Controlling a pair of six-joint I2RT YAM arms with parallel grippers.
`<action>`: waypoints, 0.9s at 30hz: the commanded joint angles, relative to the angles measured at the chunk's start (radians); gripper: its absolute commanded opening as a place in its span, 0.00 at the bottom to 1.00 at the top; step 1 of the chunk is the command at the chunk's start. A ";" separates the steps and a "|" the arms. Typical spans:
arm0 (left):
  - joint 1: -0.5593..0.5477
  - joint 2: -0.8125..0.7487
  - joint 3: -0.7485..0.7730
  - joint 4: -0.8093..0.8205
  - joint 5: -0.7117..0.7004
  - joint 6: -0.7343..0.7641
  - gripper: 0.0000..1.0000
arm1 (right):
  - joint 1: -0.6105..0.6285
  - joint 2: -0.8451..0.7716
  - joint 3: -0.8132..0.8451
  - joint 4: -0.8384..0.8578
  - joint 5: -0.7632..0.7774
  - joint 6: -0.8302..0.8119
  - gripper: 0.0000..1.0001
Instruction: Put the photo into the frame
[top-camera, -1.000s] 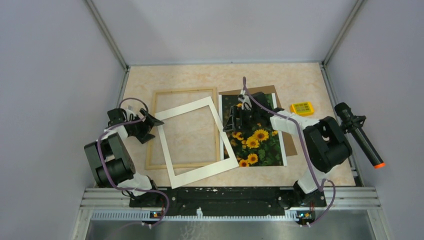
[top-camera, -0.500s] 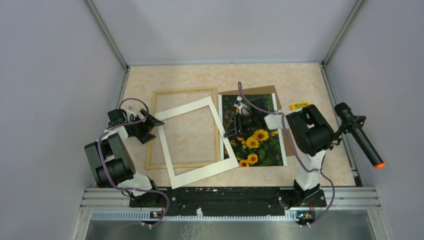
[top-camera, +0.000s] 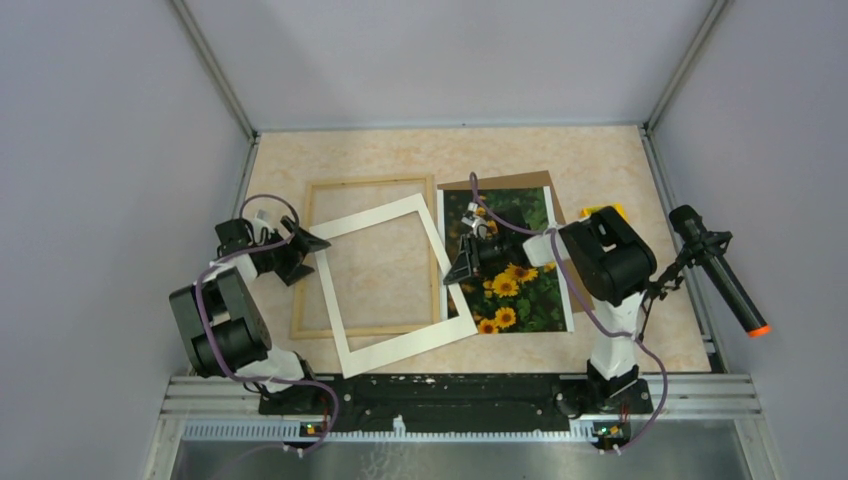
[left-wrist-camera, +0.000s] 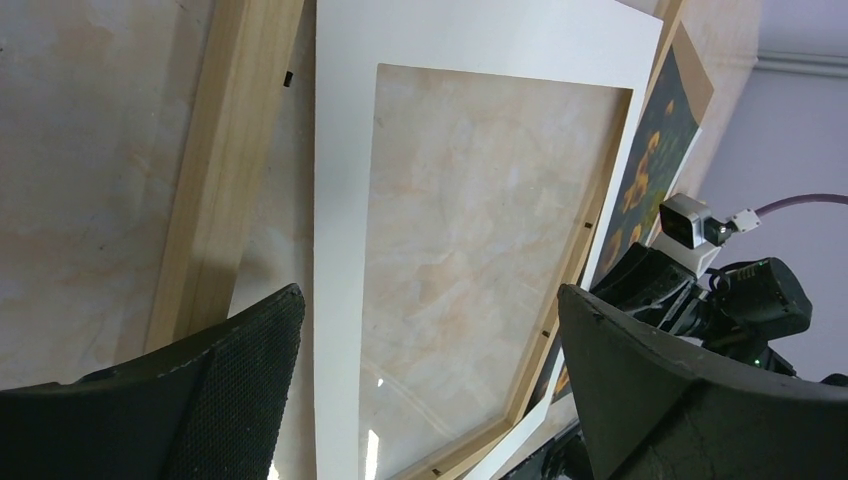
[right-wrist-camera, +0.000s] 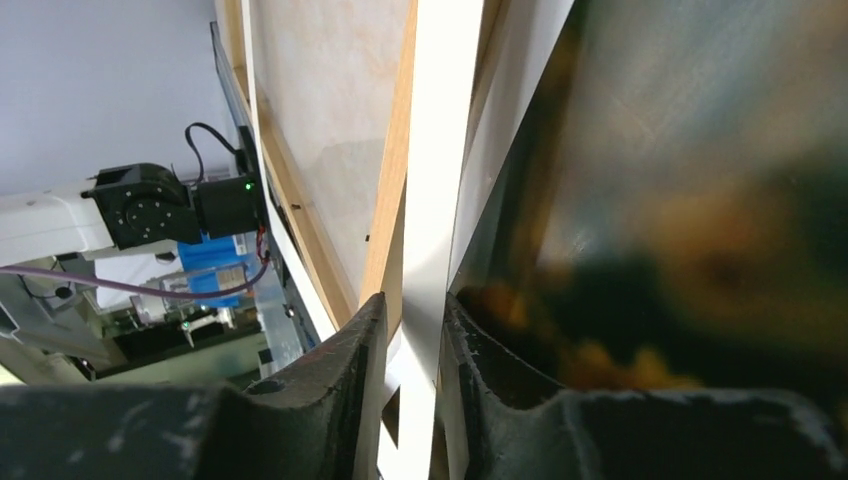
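The photo (top-camera: 520, 292) of sunflowers lies flat right of centre, over a brown backing board (top-camera: 500, 180). The light wood frame (top-camera: 370, 183) lies to its left, with a white mat (top-camera: 400, 345) askew across it. My right gripper (top-camera: 458, 272) is down at the photo's left edge, where the mat's right strip crosses. In the right wrist view its jaws (right-wrist-camera: 415, 300) stand a slim gap apart; the mat's white strip (right-wrist-camera: 440, 180) shows through that gap, the frame's rail (right-wrist-camera: 390, 200) left of it, the blurred photo (right-wrist-camera: 700, 200) right. My left gripper (top-camera: 312, 262) (left-wrist-camera: 430, 300) is wide open over the mat's left strip (left-wrist-camera: 340, 250) and the frame (left-wrist-camera: 225, 150).
A yellow object (top-camera: 603, 211) peeks out behind the right arm at the back right. A black tool with an orange tip (top-camera: 735, 300) hangs at the right wall. Walls close the table in on three sides.
The right arm has drawn its gripper left and nearer along the photo, to its left edge, and its jaws have narrowed a lot. The left arm has not moved.
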 joint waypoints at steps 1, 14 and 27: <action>0.002 -0.040 -0.009 0.047 0.035 -0.002 0.99 | 0.008 -0.037 -0.034 0.083 -0.011 0.037 0.23; 0.000 -0.120 -0.018 0.046 0.015 0.011 0.99 | 0.011 -0.253 -0.102 0.127 0.070 0.148 0.00; -0.053 -0.334 -0.003 -0.004 -0.156 0.059 0.99 | 0.119 -0.272 -0.080 0.231 0.328 0.327 0.00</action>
